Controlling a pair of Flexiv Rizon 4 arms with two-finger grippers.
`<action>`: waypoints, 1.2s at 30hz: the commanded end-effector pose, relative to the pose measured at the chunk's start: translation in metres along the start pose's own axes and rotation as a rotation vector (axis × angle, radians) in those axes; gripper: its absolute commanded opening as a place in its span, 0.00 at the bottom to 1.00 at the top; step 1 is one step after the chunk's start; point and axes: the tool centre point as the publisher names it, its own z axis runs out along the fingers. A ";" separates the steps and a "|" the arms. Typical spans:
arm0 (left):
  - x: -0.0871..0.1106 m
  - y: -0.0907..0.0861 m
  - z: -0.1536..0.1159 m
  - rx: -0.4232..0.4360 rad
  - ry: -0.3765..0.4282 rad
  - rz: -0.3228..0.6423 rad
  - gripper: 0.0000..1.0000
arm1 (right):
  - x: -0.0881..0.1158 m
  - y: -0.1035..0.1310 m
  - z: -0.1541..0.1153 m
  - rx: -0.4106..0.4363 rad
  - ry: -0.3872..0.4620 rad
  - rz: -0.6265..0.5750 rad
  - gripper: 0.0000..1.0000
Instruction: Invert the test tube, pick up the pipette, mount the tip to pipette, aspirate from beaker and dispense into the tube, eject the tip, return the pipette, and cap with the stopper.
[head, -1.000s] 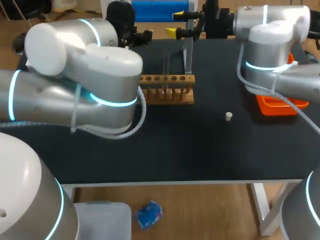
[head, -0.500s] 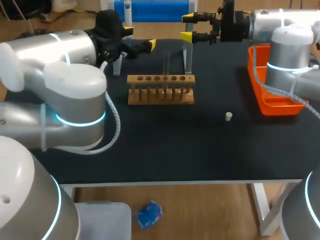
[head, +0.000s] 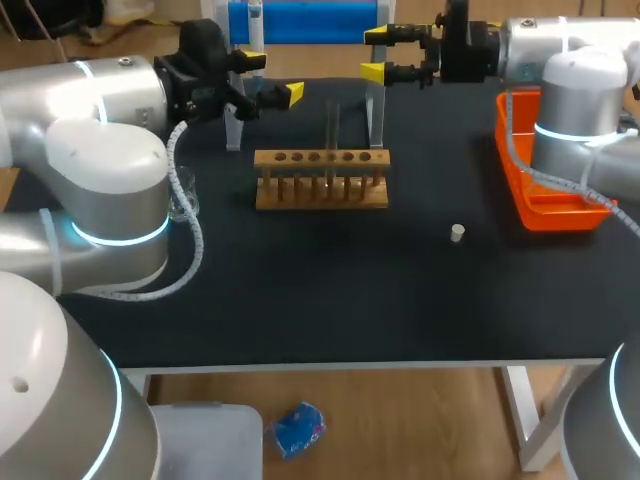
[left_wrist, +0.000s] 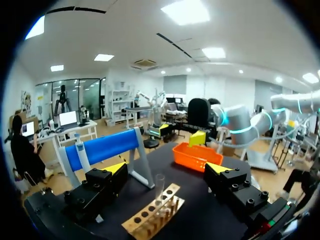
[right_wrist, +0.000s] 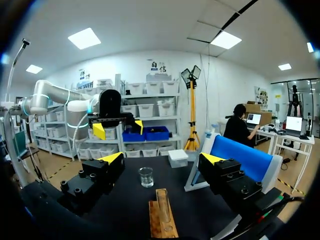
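Left of the wooden rack (head: 320, 192) a beaker (head: 182, 203) stands partly hidden by my left arm, and the left gripper (head: 272, 78) hangs released and empty above the table behind the rack's left end. The test tube (head: 332, 125) stands upright in a hole near the rack's middle. Behind the rack's right end the right gripper (head: 376, 55) is spread wide and holds nothing, while the stopper (head: 457, 233) lies to the right of the rack, nearer the front edge, with the orange tray (head: 520, 215) farther right.
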 end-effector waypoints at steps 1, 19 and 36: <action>-0.010 0.006 -0.006 -0.098 0.149 0.089 1.00 | 0.007 -0.005 -0.014 0.004 -0.010 0.003 1.00; -0.038 0.030 0.023 -0.286 0.410 0.158 1.00 | 0.082 -0.041 -0.098 0.083 -0.188 0.051 1.00; -0.047 0.049 0.051 -0.287 0.342 0.204 1.00 | 0.112 -0.063 -0.121 0.066 -0.199 0.063 1.00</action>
